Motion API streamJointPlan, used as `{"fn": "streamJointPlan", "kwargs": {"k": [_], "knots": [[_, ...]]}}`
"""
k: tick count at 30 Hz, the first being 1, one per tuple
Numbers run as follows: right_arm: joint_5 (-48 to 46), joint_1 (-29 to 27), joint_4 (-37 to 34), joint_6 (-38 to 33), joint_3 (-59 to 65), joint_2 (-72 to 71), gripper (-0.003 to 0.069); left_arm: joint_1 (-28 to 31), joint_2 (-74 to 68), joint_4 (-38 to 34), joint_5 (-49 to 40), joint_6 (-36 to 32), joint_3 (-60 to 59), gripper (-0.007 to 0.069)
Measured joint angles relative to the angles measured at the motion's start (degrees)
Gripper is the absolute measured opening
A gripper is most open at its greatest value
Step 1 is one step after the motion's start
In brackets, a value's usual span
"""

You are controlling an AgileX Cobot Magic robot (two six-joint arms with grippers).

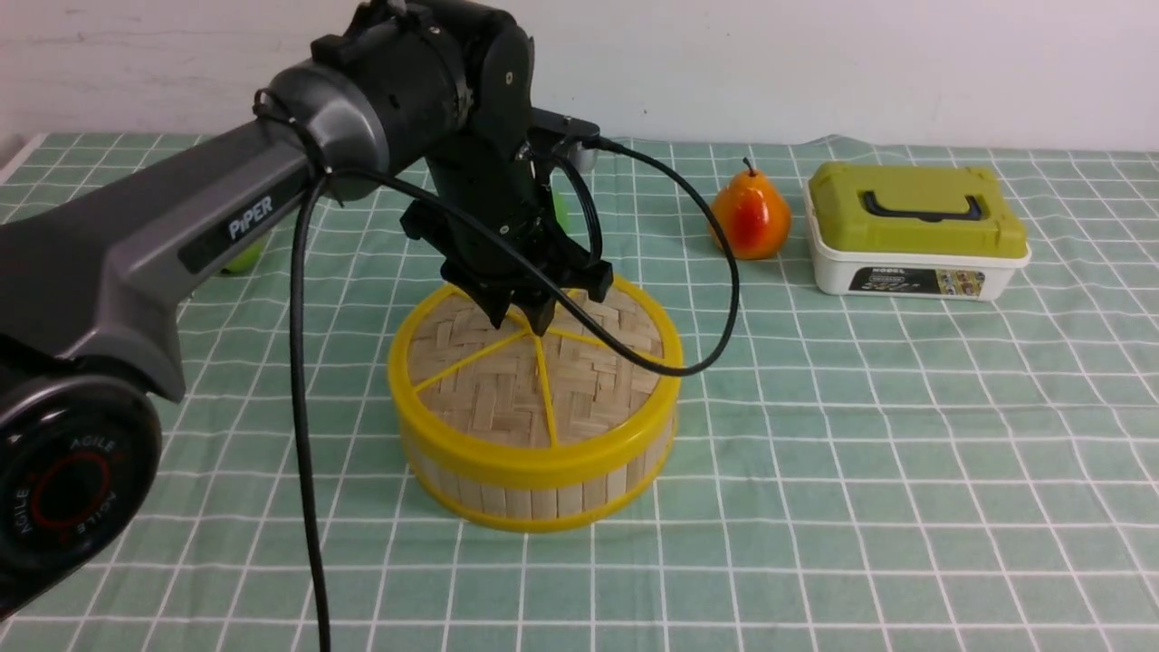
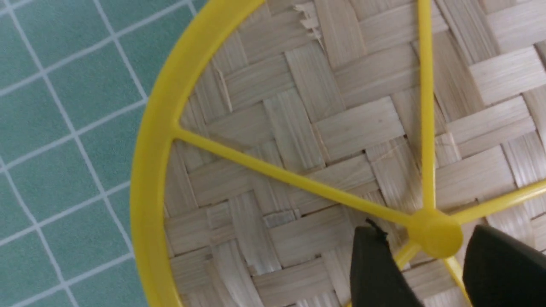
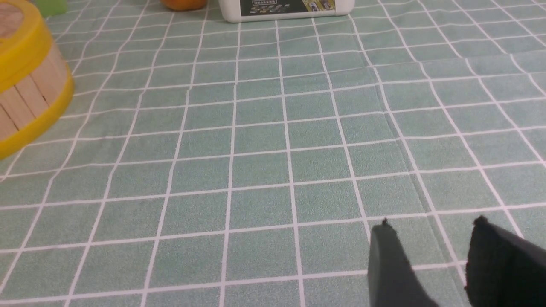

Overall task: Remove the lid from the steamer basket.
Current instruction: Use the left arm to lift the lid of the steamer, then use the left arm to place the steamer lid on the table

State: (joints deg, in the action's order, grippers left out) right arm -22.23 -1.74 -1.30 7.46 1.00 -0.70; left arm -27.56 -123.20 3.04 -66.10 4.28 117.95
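1. The lid [image 1: 507,380] sits flush on the basket [image 1: 534,493], mid-table [image 1: 860,453].
2. The left tool [image 2: 425,238] is released. Its fingers [image 2: 375,273] straddle the knob [image 2: 435,234] with gaps either side, and nothing is gripped.
3. Centre on the knob, lower until the fingers flank it, then clench firmly.
4. Lift straight up, since a tilt could drag the basket along.
5. The right tool [image 3: 431,224] hangs released, well apart, and could steady the basket.

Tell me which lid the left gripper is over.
The woven bamboo lid with yellow spokes; the left gripper straddles its centre knob. The olive-green lid with the black handle sits apart.
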Motion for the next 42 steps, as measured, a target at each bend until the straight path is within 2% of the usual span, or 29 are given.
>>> {"fn": "streamJointPlan", "kwargs": {"k": [17,20,25,35,42], "knots": [[0.0,0.0,0.0,0.0,0.0,0.0,0.0240,0.0,-2.1,-1.3,0.5,0.0,0.4,0.0250],[0.0,0.0,0.0,0.0,0.0,0.0,0.0240,0.0,-2.3,-1.5,0.5,0.0,0.5,0.0218],[0.0,0.0,0.0,0.0,0.0,0.0,0.0240,0.0,-2.4,-1.5,0.6,0.0,0.8,0.0112],[0.0,0.0,0.0,0.0,0.0,0.0,0.0241,0.0,-2.4,-0.5,-0.8,0.0,2.3,0.0113],[0.0,0.0,0.0,0.0,0.0,0.0,0.0241,0.0,-0.5,1.4,-5.2,0.5,12.0,0.0113]]}}
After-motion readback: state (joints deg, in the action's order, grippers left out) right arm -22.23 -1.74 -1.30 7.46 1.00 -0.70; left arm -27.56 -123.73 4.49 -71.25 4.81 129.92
